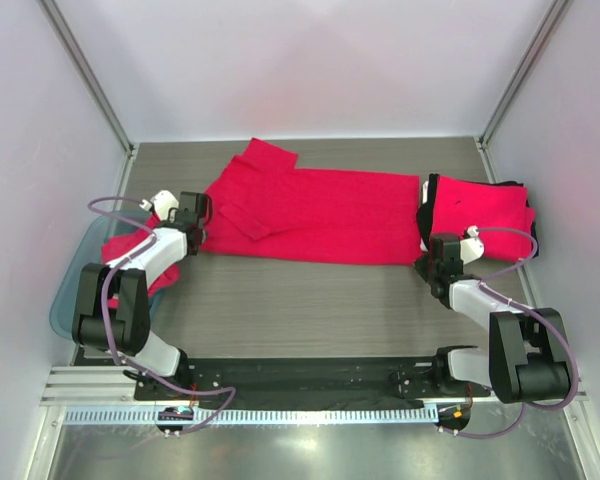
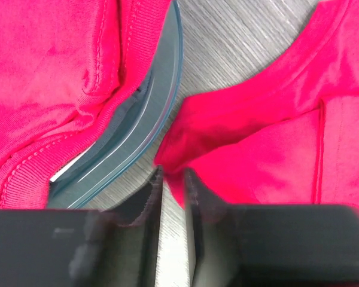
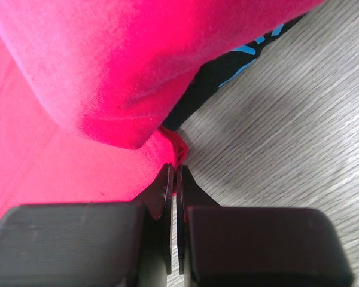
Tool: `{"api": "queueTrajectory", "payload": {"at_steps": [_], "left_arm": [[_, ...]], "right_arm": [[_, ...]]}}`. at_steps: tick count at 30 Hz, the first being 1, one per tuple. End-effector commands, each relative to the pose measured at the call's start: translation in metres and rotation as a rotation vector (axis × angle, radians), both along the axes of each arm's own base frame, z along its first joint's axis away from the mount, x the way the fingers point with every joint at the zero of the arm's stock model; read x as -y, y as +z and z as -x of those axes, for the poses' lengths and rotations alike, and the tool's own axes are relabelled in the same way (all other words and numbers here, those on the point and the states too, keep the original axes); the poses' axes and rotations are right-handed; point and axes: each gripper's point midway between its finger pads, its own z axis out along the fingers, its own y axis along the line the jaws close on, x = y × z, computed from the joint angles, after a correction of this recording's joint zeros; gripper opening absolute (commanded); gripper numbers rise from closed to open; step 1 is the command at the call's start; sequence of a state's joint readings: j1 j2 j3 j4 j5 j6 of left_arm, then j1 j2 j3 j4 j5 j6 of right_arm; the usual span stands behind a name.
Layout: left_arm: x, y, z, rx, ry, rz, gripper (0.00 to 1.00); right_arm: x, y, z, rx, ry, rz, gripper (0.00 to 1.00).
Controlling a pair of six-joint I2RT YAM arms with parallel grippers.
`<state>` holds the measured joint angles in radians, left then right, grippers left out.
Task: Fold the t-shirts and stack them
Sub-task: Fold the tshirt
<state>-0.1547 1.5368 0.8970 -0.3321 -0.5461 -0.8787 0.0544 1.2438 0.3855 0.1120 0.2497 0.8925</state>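
Observation:
A red t-shirt (image 1: pixel 310 215) lies spread across the middle of the table. My left gripper (image 1: pixel 193 214) is at its left end and is slightly open by a corner of the cloth (image 2: pixel 275 131), with nothing pinched between the fingertips of the gripper (image 2: pixel 173 174). My right gripper (image 1: pixel 430 250) is at the shirt's near right corner. In the right wrist view the gripper (image 3: pixel 175 170) is shut on that corner of the shirt (image 3: pixel 60 167). A folded stack (image 1: pixel 480 212) with a red shirt (image 3: pixel 107 66) on top and a black one (image 3: pixel 227 69) underneath lies just right of it.
A translucent blue bin (image 1: pixel 68 290) at the left table edge holds more red shirts (image 1: pixel 125 250). Its rim (image 2: pixel 152 107) lies close to my left fingers. White walls enclose the table on three sides.

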Motion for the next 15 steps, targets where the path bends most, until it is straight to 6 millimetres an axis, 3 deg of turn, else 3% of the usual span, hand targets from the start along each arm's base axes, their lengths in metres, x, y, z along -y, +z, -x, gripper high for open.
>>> {"api": "queueTrajectory", "payload": {"at_steps": [1, 4, 9, 15], "left_arm": [[-0.006, 0.018, -0.005, 0.063, 0.003, -0.013, 0.24], [-0.004, 0.022, 0.000, 0.087, -0.008, 0.003, 0.36], [0.006, 0.034, 0.004, 0.126, -0.051, 0.054, 0.45], [0.050, 0.034, 0.021, 0.156, -0.150, 0.223, 0.47]], "right_arm": [[0.005, 0.010, -0.006, 0.049, -0.011, 0.017, 0.01], [0.005, 0.011, -0.006, 0.051, -0.010, 0.012, 0.01], [0.005, 0.013, -0.006, 0.057, -0.010, 0.016, 0.01], [0.005, 0.014, -0.007, 0.061, -0.012, 0.017, 0.01]]}}
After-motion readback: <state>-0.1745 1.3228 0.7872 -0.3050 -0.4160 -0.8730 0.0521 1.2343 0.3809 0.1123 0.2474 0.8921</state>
